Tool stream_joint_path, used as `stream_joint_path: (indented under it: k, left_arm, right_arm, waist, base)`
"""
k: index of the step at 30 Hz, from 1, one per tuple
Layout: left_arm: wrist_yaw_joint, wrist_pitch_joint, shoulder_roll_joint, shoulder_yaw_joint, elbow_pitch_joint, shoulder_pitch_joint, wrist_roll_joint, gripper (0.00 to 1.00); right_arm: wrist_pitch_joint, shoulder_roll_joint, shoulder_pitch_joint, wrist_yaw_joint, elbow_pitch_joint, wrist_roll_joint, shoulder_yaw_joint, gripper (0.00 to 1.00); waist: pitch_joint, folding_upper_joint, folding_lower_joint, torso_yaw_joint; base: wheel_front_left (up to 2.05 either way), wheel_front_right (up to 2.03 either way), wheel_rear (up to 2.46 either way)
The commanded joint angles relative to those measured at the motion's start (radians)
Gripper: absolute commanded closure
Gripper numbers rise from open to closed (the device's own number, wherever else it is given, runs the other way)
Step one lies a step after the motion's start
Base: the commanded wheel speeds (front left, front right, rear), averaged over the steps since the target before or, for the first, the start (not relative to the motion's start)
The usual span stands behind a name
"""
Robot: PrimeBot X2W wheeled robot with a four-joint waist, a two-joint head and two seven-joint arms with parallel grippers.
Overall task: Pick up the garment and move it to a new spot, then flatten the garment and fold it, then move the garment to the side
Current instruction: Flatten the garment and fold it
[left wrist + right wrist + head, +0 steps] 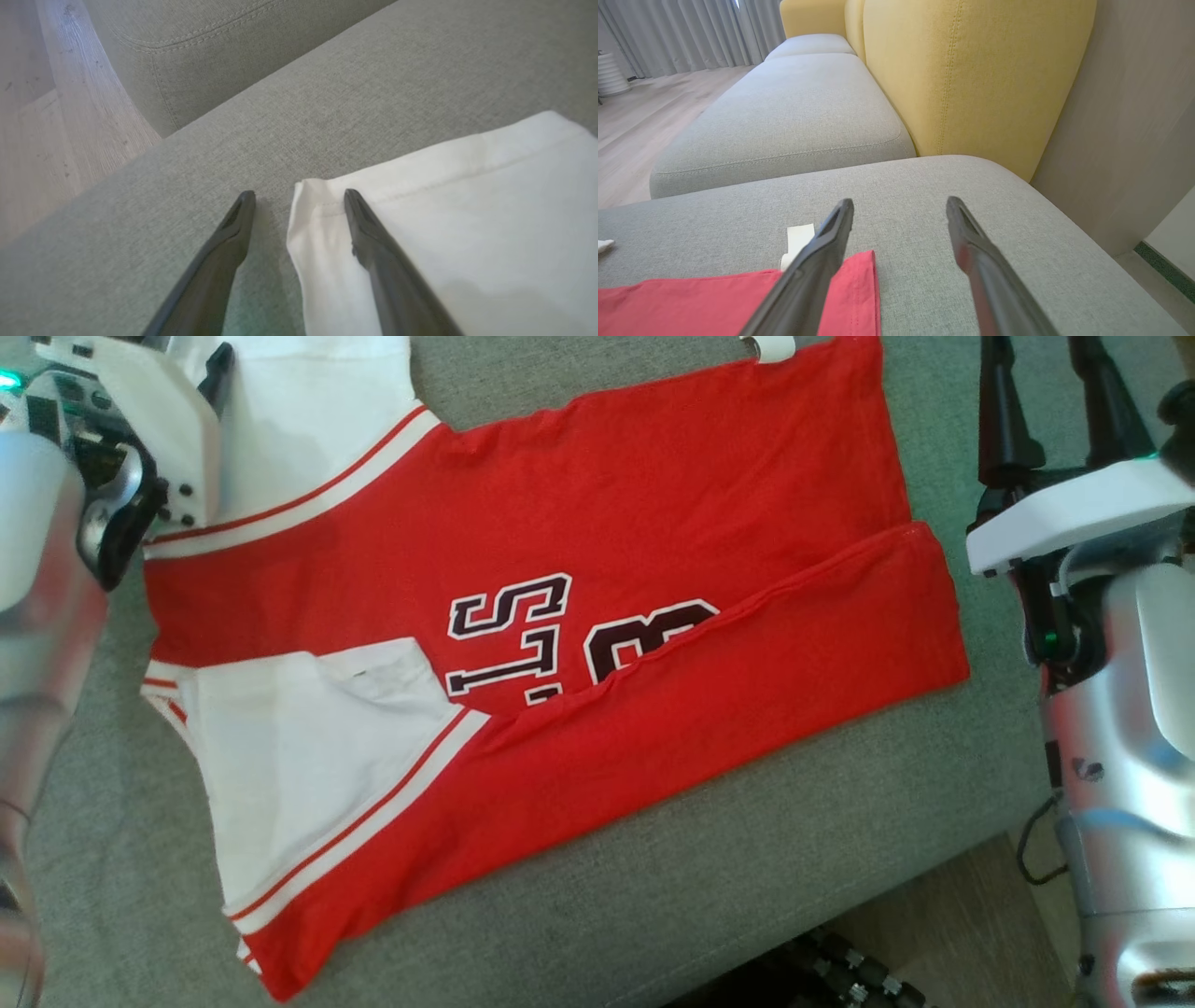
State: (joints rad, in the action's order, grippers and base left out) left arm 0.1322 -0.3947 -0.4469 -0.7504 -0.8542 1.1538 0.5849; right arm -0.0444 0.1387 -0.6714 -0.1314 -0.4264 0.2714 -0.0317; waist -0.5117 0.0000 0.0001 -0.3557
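Two grippers stand open: the left gripper (299,198) straddles the corner of the white sleeve (467,210), the right gripper (900,205) is beside the red hem (859,280). The jersey (560,644) lies flat near the cushion's (747,877) front edge, its near side folded over.

The garment (607,504) is matt cloth, the cushion (700,896) coarse grey weave — the floor (46,140) smooth wood-grain, the forearm (1120,784) glossy silver.

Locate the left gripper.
Left wrist view: the left gripper is open at the white sleeve corner, one finger over it, the other over the grey cushion.
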Motion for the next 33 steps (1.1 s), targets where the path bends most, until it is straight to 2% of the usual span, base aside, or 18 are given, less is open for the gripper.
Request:
stream_joint_path:
  k: [1,2,3,5,7,11,14,18,22,27,33]
  left_arm:
    - [-0.002,-0.054,-0.030,-0.008,0.007,0.002,0.041,0.00]
    - [-0.002,-0.091,-0.026,-0.017,0.005,-0.006,0.074,0.28]
    - [-0.002,-0.132,-0.024,-0.027,0.008,-0.016,0.109,1.00]
    - [-0.002,-0.193,-0.031,-0.051,0.028,-0.024,0.159,1.00]
    - [-0.002,-0.191,-0.039,-0.054,0.040,-0.021,0.172,1.00]
    - [-0.002,-0.115,-0.042,-0.043,0.058,-0.014,0.200,1.00]
    - [-0.002,0.001,-0.031,-0.033,0.074,-0.004,0.189,1.00]
    - [-0.003,0.162,0.005,-0.011,0.103,-0.001,0.179,1.00]
    - [-0.006,0.266,0.034,-0.013,0.152,-0.011,0.160,1.00]
    - [-0.012,0.321,0.050,-0.031,0.241,-0.052,0.144,1.00]
    - [-0.023,0.315,0.056,-0.061,0.365,-0.108,0.141,1.00]
  right_arm:
    - [-0.009,0.006,-0.025,0.001,0.020,0.000,-0.014,0.00]
    - [-0.009,0.008,-0.028,0.001,0.014,-0.002,-0.014,0.00]
    - [-0.008,0.010,-0.031,0.001,0.009,-0.002,-0.013,0.00]
    - [-0.001,0.006,-0.039,0.001,0.002,0.014,-0.007,0.00]
    - [0.003,0.011,-0.043,0.001,0.001,0.015,-0.009,0.00]
    - [0.015,0.044,-0.057,0.001,-0.006,-0.001,-0.027,0.00]
    - [0.027,0.067,-0.067,0.001,-0.019,-0.009,-0.044,0.00]
    - [0.053,0.107,-0.074,0.001,-0.046,-0.011,-0.073,0.00]
    - [0.098,0.163,-0.073,0.001,-0.097,-0.009,-0.114,0.00]
    - [0.176,0.234,-0.079,0.001,-0.204,-0.001,-0.158,0.00]
    - [0.231,0.292,-0.112,0.001,-0.341,0.005,-0.171,0.00]
  waist:
    - [0.003,0.0000,-0.0001,0.001]
    - [0.005,0.0000,-0.0001,0.003]
    - [0.008,0.0000,-0.0001,0.005]
    - [0.015,0.0000,-0.0001,0.012]
    - [0.018,0.0000,-0.0001,0.017]
    - [0.039,0.0000,-0.0001,0.047]
    - [0.063,0.0000,-0.0001,0.076]
    - [0.099,0.0000,-0.0001,0.129]
    - [0.126,0.0000,-0.0001,0.194]
    - [0.144,0.0000,-0.0001,0.266]
    - [0.140,0.0000,-0.0001,0.330]
  base:
    - [0.00,0.00,0.00]
    - [0.00,0.00,0.00]
    - [0.00,0.00,0.00]
    - [0.00,0.00,0.00]
    - [0.00,0.00,0.00]
    - [0.00,0.00,0.00]
    - [0.00,0.00,0.00]
    - [0.00,0.00,0.00]
    - [0.00,0.00,0.00]
    - [0.00,0.00,0.00]
    - [0.00,0.00,0.00]
